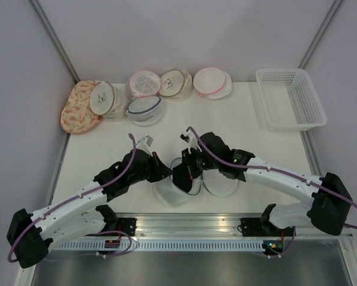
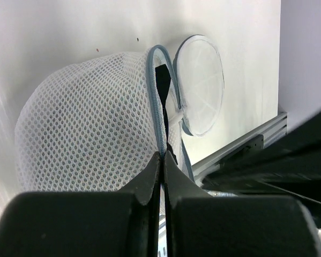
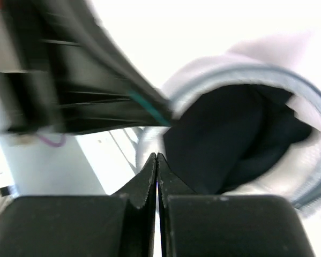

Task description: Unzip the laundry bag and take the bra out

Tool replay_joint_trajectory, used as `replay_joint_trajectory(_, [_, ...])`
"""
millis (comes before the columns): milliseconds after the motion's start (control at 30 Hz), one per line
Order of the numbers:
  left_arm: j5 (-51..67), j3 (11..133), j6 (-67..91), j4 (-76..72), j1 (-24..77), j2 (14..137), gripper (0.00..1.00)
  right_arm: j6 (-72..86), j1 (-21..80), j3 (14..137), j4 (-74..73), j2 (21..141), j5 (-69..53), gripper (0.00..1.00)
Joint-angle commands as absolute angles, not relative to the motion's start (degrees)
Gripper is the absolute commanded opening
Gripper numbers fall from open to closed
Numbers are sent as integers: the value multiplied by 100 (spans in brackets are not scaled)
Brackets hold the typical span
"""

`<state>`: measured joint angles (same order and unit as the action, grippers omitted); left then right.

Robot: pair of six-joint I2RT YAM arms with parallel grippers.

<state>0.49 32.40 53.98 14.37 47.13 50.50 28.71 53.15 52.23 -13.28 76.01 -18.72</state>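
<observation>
Located the laundry bag (image 1: 173, 192) on the table (image 1: 95, 149) near its front edge, between the two arms, zipper undone and round lid (image 2: 200, 85) flopped open to one side. Saw the left gripper (image 2: 161, 158) clamped shut on the grey-blue zipper rim (image 2: 156, 96), pinning the mouth of the bag. Saw the right gripper (image 3: 157, 158) closed tight too, tips right at the edge of the bra (image 3: 230, 142); could not tell from the blurred wrist view whether gripping a fold of cloth or nothing at all. Found the bra inside the bag, black fabric bunched in the opening and filling most of it, none of it out on the table. Judged the bra light, soft and limp: likely to stretch and trail rather than lift as one piece, with straps liable to snag on zipper or mesh. Judged the bunched fabric nearest the mouth the best place for a pinch, deep enough to gather a thick fold, not a lone strap. Judged the bag itself near weightless and springy, apt to ride along unless held down by the rim. Noted white basket (image 1: 290, 98) at the back right, well apart.
</observation>
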Motion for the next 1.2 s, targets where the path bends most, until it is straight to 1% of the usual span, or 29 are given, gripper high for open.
replay_joint_trajectory(0, [61,3235,5537,1257,4755,5010,2,2987,5335,5396,-1046,7243,-1927,1])
replay_joint_trajectory(133, [53,3173,5546,1283,4755,4887,2,3015,5335,5606,-1247,6997,-1478,0])
replay_joint_trajectory(167, [44,3155,5555,1292,4755,4861,2,2980,5335,5686,-1605,6979,-1294,0])
replay_joint_trajectory(200, [35,3147,5555,1309,4755,4834,2,2945,5335,5782,-1843,7048,-1074,4])
replay_joint_trajectory(233, [26,3129,5563,1318,4755,4808,2,2831,5335,5992,-2124,7127,-611,17])
replay_joint_trajectory(300, [26,3120,5563,1327,4755,4772,2,2594,5335,6169,-2765,7468,-178,51])
replay_joint_trajectory(367, [18,3138,5572,1327,4755,4781,2,2584,5344,6126,-2944,7663,-36,61])
replay_joint_trajectory(400, [26,3138,5572,1327,4755,4781,2,2584,5335,6004,-2944,7786,-35,68])
replay_joint_trajectory(433, [18,3146,5572,1327,4755,4790,2,2593,5335,5925,-2901,7804,121,70])
replay_joint_trajectory(467, [26,3146,5581,1318,4755,4790,2,2601,5344,5854,-2848,7848,140,75])
replay_joint_trajectory(500, [26,3164,5590,1318,4755,4790,2,2602,5335,5723,-2717,7892,141,77])
replay_joint_trajectory(700, [35,3182,5564,1318,4755,4781,2,2584,5344,5494,-2444,8261,88,76])
replay_joint_trajectory(867, [35,3155,5599,1310,4755,4816,2,2724,5379,5239,-1690,8534,-491,74])
replay_joint_trajectory(1033, [53,3164,5608,1292,4755,4816,2,2918,5598,5238,-1337,9184,-632,72])
replay_joint_trajectory(1100, [62,3155,5607,1301,4755,4799,2,2953,5651,5238,-1134,9404,-729,61])
replay_joint_trajectory(1133, [53,3147,5607,1301,4755,4790,2,2971,5660,5238,-1073,9448,-851,54])
replay_joint_trajectory(1167, [44,3138,5607,1301,4755,4773,2,2979,5669,5238,-1003,9466,-896,44])
